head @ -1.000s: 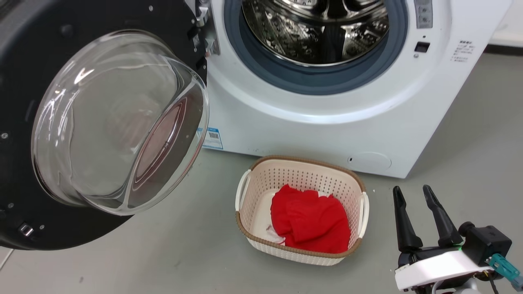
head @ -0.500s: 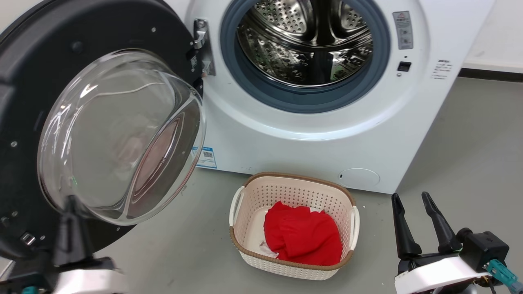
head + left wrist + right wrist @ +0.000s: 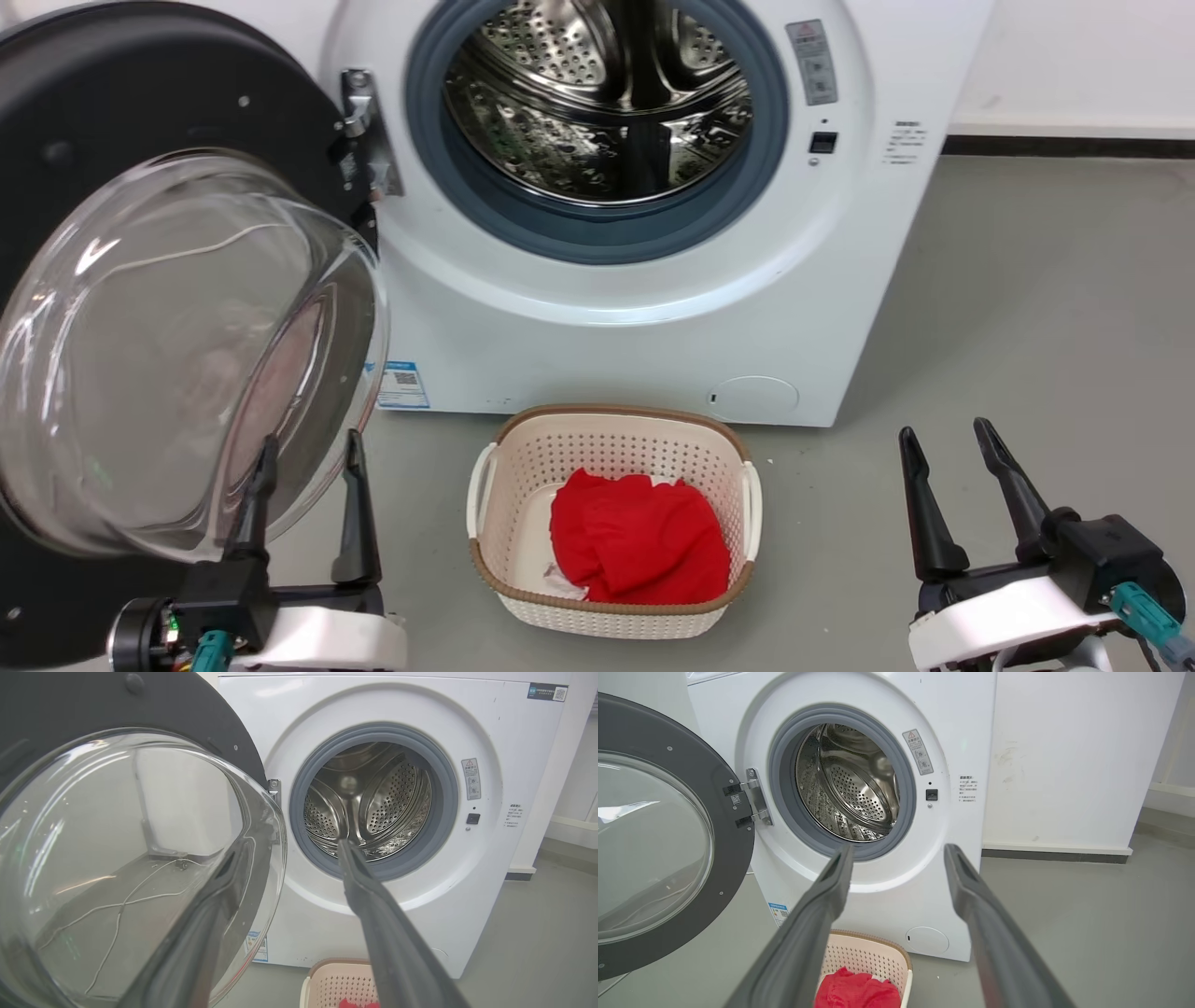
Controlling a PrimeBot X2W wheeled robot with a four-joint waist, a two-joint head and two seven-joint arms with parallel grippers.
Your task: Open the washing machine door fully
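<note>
The washing machine door (image 3: 140, 84) stands wide at nine o'clock of the drum (image 3: 597, 103), apparently near its limit; little seems left. Left gripper (image 3: 311, 439) and right gripper (image 3: 943, 427) are spread, empty.

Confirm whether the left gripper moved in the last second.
Yes. The left gripper has moved to the lower rim of the bowl on the washing machine door; it was absent there before.

Black fingers (image 3: 922, 523), white wrists (image 3: 1008, 618), teal plugs (image 3: 1141, 609)
</note>
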